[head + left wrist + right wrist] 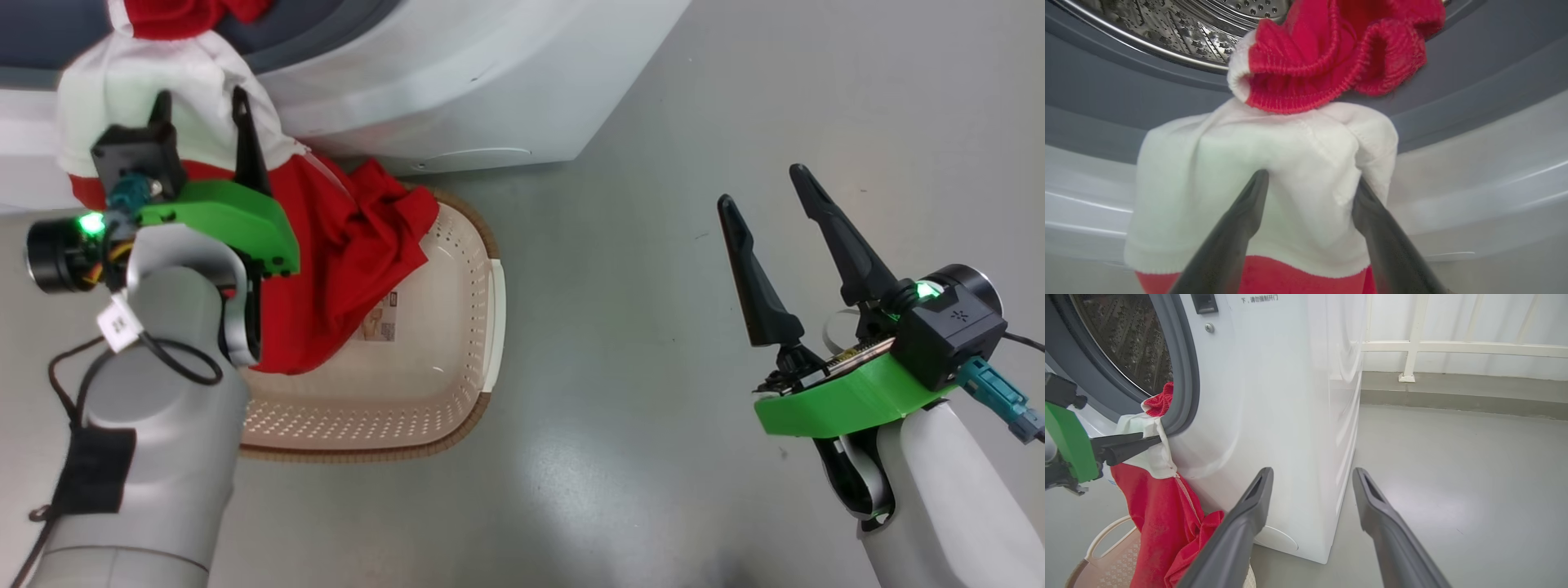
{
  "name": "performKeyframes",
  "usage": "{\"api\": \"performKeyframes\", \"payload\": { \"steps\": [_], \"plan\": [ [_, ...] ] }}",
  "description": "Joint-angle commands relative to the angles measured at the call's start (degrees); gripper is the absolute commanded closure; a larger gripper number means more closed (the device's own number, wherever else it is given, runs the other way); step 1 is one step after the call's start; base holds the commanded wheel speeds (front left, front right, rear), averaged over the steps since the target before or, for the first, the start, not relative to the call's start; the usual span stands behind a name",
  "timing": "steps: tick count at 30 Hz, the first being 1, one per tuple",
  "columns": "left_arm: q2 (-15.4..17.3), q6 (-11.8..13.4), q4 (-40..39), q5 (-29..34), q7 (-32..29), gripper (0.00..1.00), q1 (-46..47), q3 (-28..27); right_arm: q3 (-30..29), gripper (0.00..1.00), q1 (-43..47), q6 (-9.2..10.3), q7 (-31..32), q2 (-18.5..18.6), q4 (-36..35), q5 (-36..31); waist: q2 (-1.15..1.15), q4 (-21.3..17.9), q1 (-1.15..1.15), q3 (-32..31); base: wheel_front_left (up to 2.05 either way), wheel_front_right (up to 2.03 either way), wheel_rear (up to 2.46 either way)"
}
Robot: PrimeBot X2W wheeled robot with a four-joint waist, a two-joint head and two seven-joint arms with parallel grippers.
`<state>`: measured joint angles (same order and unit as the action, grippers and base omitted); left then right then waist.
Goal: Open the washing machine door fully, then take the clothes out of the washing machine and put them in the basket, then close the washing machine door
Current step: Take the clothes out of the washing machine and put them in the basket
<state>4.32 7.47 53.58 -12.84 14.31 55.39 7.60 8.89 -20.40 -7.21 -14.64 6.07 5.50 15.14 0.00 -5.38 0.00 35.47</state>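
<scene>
The clothes [343,245] make one long soft drape of red and white knit. The top end is caught in the mouth of the washing machine [457,90], bunched on the grey rubber ring [1106,81] just below the drum [1167,28]. The middle hangs down the machine's front, and the lower red folds already lie in the basket [495,310] on the floor at the foot of the machine. The left gripper [202,96] is at the machine's front just under the opening, its fingers [1237,228] spread wide to either side of the white panel with nothing pinched between them. The right gripper [761,186] is likewise spread and empty, well off to the machine's side over the floor. The fabric looks light, limp and stretchy, not fragile — it will likely sag, slide and trail rather than lift as one piece, and the ribbed red cuff may snag on the ring. The best hold seems to be the bunched white panel close under the opening — taken in a thick fold, so the pull frees the top end.
</scene>
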Motion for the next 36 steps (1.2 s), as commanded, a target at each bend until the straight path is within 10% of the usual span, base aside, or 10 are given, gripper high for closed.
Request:
{"api": "performKeyframes", "payload": {
  "steps": [1, 4, 7, 36],
  "plan": [
    [2.2, -0.1, -0.6, -0.3, 0.7, 0.0, 0.7, -1.3, 1.6, 0.0, 0.0, -0.28, -0.4, 0.2, -1.5, 1.0, 0.0, -0.2, 0.0, 0.2, 0.0, 0.0, 0.0],
    [2.3, -0.1, 0.0, 0.0, 0.7, 0.03, 1.4, -1.4, 1.9, 0.0, -0.1, -0.28, -0.4, 0.5, -1.5, 1.2, 0.0, -0.3, 0.0, 0.4, 0.0, 0.0, 0.0],
    [2.5, -0.1, 0.8, 0.4, 0.7, 1.0, 1.8, -1.4, 2.2, 0.0, -0.1, -0.28, -0.4, 0.7, -1.5, 1.5, 0.0, -0.5, 0.0, 0.4, 0.0, 0.0, 0.0],
    [0.0, -1.7, -18.7, 1.6, 0.7, 1.0, -13.0, -1.7, 2.4, 0.0, 2.2, -0.28, -0.4, 1.5, -0.9, 1.9, 0.0, 3.0, 0.0, -3.0, 0.0, 0.0, 0.0]
  ]
}}
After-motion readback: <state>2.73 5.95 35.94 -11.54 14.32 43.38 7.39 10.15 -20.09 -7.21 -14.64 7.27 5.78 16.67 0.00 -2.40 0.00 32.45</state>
